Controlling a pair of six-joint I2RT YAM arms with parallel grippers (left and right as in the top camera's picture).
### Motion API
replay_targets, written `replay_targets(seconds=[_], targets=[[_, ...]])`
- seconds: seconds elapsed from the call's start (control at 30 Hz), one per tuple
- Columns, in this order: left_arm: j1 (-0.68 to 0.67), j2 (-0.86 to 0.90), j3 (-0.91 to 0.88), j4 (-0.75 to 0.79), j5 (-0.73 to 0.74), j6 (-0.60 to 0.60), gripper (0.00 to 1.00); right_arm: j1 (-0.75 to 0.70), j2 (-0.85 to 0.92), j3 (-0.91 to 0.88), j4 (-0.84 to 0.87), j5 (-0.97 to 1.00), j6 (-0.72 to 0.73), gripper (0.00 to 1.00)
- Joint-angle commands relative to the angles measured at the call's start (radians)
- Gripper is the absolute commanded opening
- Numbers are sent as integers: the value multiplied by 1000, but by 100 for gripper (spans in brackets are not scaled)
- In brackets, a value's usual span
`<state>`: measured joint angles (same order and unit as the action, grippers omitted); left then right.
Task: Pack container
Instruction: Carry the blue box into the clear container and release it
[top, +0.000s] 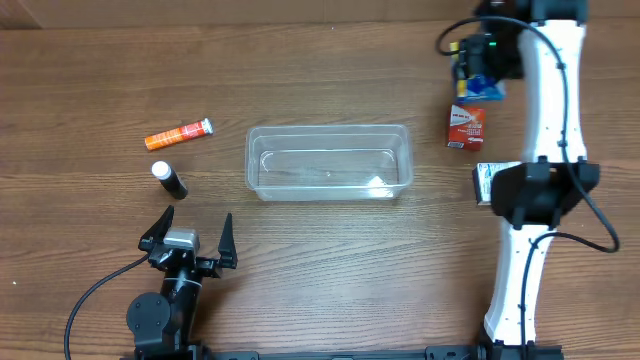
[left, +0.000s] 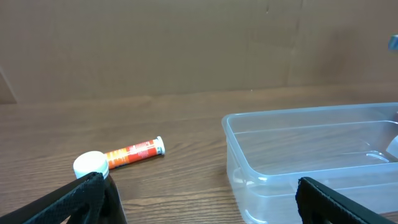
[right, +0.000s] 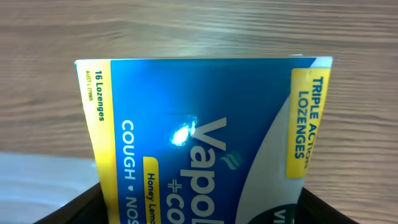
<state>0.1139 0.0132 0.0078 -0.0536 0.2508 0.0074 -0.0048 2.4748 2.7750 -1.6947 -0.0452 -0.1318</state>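
Clear container (top: 328, 128) at centre, items around it.
Orange tube (top: 179, 133) at 9 o'clock, red box (top: 465, 127) at 3, blue box (top: 490, 90) at 2, at the right hand (top: 481, 78).

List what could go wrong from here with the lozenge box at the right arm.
1. The lozenge box spans nearly the whole gap between the right fingers. They grip it, but it may slip or twist on the carry.
2. The red-and-white box lies between that box and the container. A low carry could knock it.
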Motion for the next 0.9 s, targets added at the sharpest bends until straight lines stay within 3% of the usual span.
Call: replay_targets(seconds=[0.0, 0.2, 0.43, 0.67, 0.87], targets=[[6, -8, -3, 1, 5, 8, 100, 82, -19, 34, 1, -1, -5, 72], [6, -8, -3, 1, 5, 8, 100, 224, -86, 32, 0, -13, -4, 73], [6, -8, -3, 1, 5, 8, 100, 344, -158, -137, 0, -108, -247, 73], [6, -8, -3, 1, 5, 8, 100, 365, -254, -484, 0, -273, -462, 76], [6, -8, -3, 1, 5, 8, 100, 365, -331, -555, 0, -318, -605, 79]])
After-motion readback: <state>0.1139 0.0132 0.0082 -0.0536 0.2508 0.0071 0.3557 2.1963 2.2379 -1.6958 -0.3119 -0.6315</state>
